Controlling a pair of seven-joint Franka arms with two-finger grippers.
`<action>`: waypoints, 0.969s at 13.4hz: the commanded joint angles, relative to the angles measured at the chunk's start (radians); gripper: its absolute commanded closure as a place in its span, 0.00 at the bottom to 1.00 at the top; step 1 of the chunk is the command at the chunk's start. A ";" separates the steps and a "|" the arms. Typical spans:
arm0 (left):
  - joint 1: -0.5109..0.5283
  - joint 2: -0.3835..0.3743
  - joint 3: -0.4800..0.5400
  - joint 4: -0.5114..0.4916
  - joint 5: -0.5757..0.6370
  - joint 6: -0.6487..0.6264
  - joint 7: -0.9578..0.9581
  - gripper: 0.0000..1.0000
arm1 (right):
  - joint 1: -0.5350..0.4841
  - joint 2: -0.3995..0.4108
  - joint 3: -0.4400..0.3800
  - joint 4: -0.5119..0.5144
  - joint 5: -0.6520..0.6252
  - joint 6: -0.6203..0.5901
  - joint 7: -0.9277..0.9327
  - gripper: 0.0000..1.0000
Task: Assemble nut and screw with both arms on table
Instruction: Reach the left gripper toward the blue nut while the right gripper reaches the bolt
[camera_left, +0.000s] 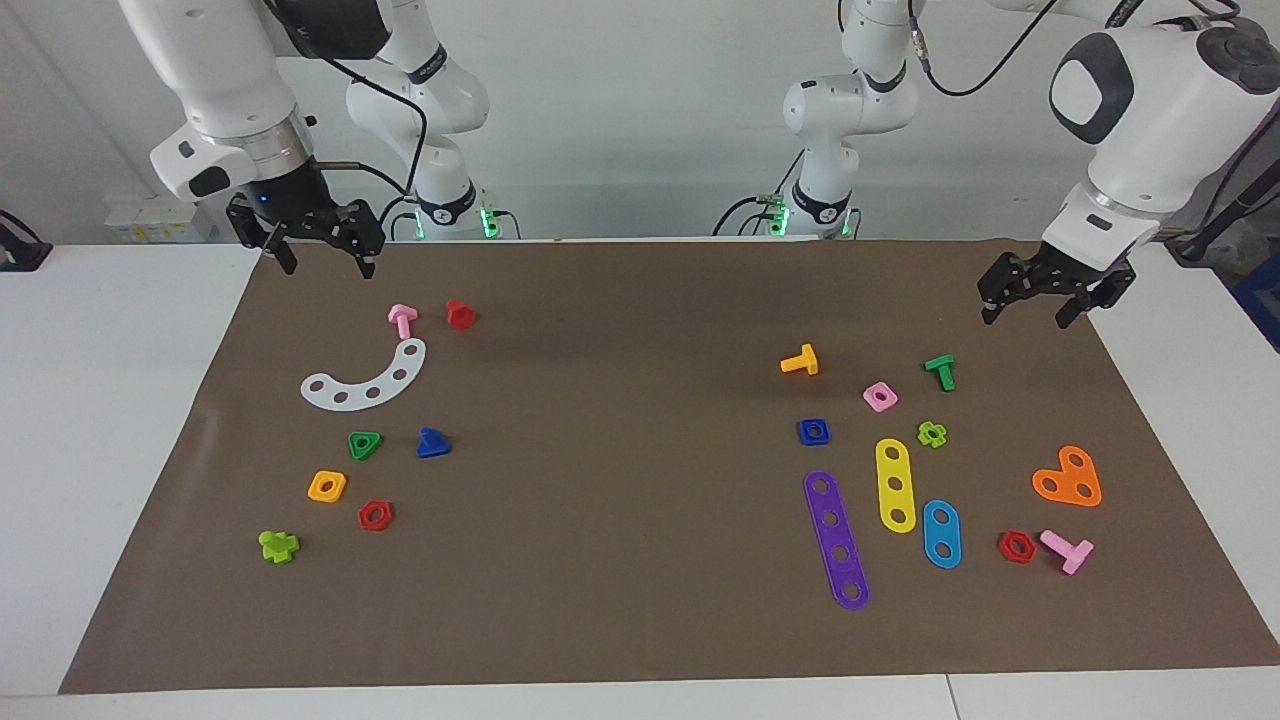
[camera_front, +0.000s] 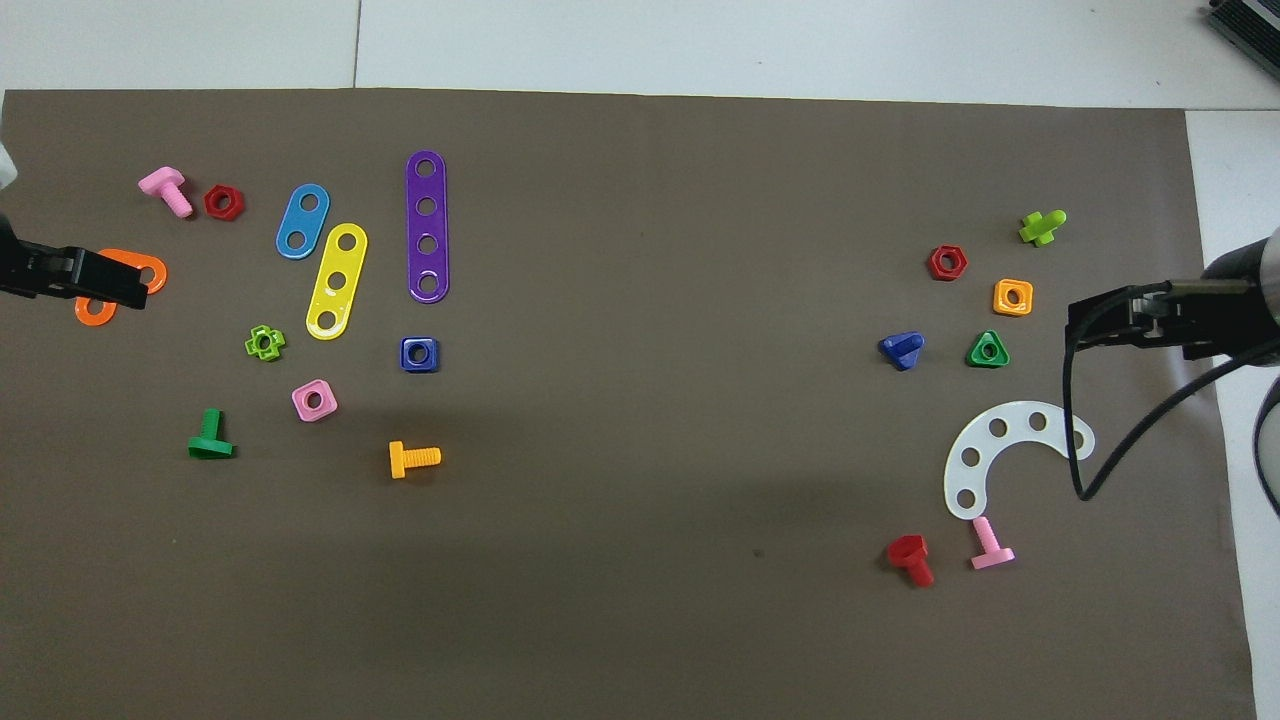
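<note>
I hung both my arms in the air over the two ends of the brown mat (camera_left: 640, 600), holding nothing. My right gripper (camera_left: 320, 250) hovered over the mat at the right arm's end of the table (camera_left: 100, 400), jaws spread apart and empty; my left gripper (camera_left: 1030, 300) hovered over the mat at the left arm's end, its fingers likewise parted with nothing between them.

The nut (camera_left: 814, 431) — the dark-blue square with a round hole — lay flat on the mat toward my left arm's end, just beside the near tip of the purple four-hole strip (camera_left: 837, 540) and not touching it. The pink square nut (camera_left: 880, 396) sat near it, closer to the robots, and the orange bolt (camera_left: 800, 361) lay closer still.

The screw (camera_left: 433, 443) — dark blue, triangular head — lay well apart from the nut, toward my right arm's end. The green triangular nut (camera_left: 365, 445) lay just beside it, a gap between them. The white curved strip (camera_left: 365, 380) was nearer to the robots than both, and the orange square nut (camera_left: 327, 486) and a red hex nut (camera_left: 375, 515) were farther out.

Neither gripper touched any piece.
</note>
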 joint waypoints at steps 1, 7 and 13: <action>-0.011 -0.040 0.007 -0.048 0.018 0.021 0.007 0.00 | -0.008 -0.006 0.010 -0.007 0.023 -0.005 -0.017 0.00; -0.054 -0.023 0.004 -0.110 0.007 0.039 -0.004 0.30 | -0.027 -0.006 0.005 -0.009 0.023 -0.002 -0.029 0.00; -0.201 -0.005 0.004 -0.375 -0.089 0.428 -0.286 0.20 | -0.017 -0.020 0.005 -0.110 0.023 0.158 -0.026 0.05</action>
